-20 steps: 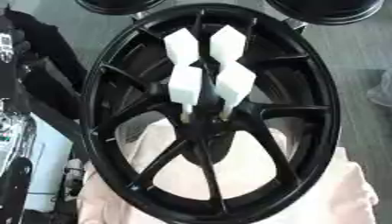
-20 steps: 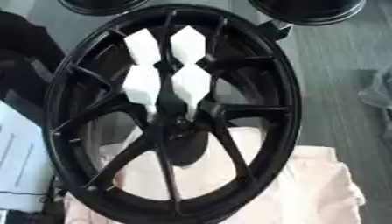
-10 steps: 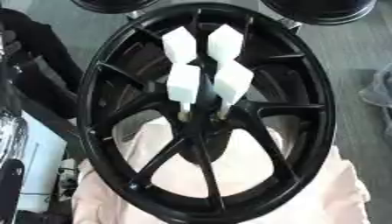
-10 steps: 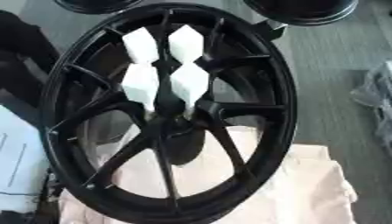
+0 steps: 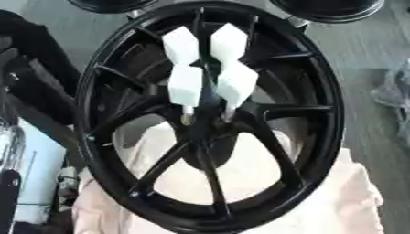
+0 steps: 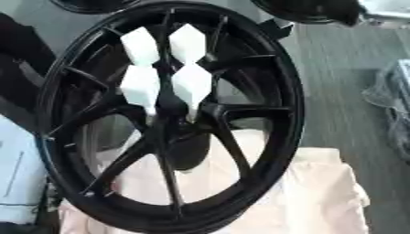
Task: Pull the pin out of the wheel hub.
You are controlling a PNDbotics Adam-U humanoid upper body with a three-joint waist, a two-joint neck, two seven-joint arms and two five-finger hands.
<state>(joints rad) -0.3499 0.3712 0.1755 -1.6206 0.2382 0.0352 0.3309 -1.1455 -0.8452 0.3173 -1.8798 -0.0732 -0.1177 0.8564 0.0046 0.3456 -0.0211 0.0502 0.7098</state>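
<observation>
A large black spoked wheel hub (image 5: 328, 114) stands tilted and fills both views, resting on a pale pink cloth (image 5: 344, 196). Several white block-headed pins stand out from around its centre (image 5: 204, 132). The two upper blocks (image 5: 180, 45) (image 5: 228, 42) sit above the two lower ones (image 5: 186, 84) (image 5: 238, 83). Thin metal stems (image 5: 186, 118) run from the lower blocks into the hub. My left hand shows at the left edge of the left view, and nothing touches the pins.
Parts of two more black wheels (image 5: 328, 7) (image 5: 112, 4) lie at the top edge. A dark bulky shape (image 5: 32, 68) and a light blue sheet (image 5: 32, 183) crowd the left side. A clear plastic bag (image 5: 396, 100) lies on the grey floor at right.
The whole picture has shifted slightly, so the camera has moved. The wheel hub and its white pins stay as they were.
</observation>
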